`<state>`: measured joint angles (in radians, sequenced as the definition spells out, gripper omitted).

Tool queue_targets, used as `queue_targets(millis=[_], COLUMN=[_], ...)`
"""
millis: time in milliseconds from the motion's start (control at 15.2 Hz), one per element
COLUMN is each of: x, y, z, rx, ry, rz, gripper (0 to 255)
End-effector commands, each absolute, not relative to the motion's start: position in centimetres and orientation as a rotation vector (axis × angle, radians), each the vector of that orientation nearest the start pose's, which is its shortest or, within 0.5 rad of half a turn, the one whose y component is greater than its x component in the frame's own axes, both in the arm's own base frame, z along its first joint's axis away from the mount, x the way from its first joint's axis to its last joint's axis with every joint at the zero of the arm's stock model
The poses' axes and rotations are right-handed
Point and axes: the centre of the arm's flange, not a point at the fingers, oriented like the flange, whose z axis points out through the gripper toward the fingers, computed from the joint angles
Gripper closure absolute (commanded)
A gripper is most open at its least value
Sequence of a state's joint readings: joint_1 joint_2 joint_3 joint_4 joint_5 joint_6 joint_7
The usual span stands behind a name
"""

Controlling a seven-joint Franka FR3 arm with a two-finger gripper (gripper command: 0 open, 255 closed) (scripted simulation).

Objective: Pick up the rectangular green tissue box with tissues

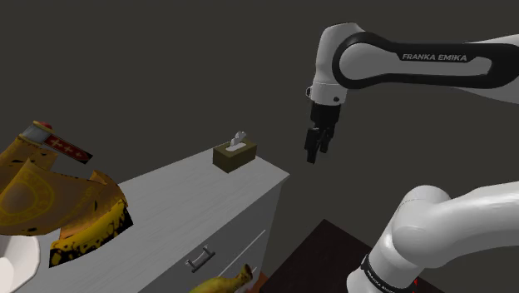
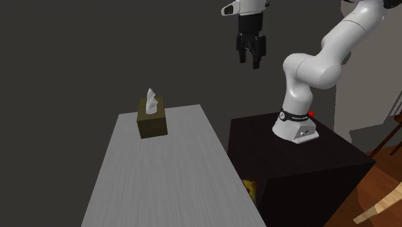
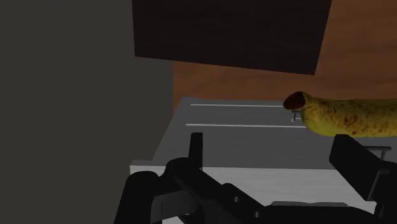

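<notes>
The box (image 1: 235, 156), olive-green with a white tissue (image 2: 151, 99) sticking up from its slot, sits upright near the far end of the grey cabinet (image 2: 167, 187) top. That puts it near the middle of the shoulder view and left of centre in the second exterior view. It stands alone there, so its sides look free for a grasp from above.

The gripper (image 1: 315, 150) hangs high and well apart from the box, to its right in both outside views. It points down over the gap between cabinet and stand (image 2: 303, 167). Its 2 fingers (image 3: 195, 147) stand wide apart with nothing between them, likely readied for the box.

Nothing stands between gripper and box. In the wrist view a spotted banana (image 3: 347, 116) shows beyond the fingers, in front of the cabinet's drawers. It also shows at the bottom of the shoulder view, beside a drawer handle (image 1: 200, 260). At that view's left, a yellow-brown patterned thing (image 1: 62, 204) and what may be a white dish (image 1: 18, 262) lie well apart from the box, probably no hindrance.
</notes>
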<state>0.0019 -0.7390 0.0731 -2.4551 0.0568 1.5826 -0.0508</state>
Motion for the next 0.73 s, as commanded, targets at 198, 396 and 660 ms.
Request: queue_targets(millis=[198, 396, 660], x=[34.1, 37.1, 41.2], y=[3.7, 3.9, 3.9], z=[51.6, 50.3, 48.8], rx=[-3.096, -3.064, -3.016], ry=[-0.060, 0.032, 0.153], rz=[0.145, 0.080, -0.004], gripper=[0, 0, 0])
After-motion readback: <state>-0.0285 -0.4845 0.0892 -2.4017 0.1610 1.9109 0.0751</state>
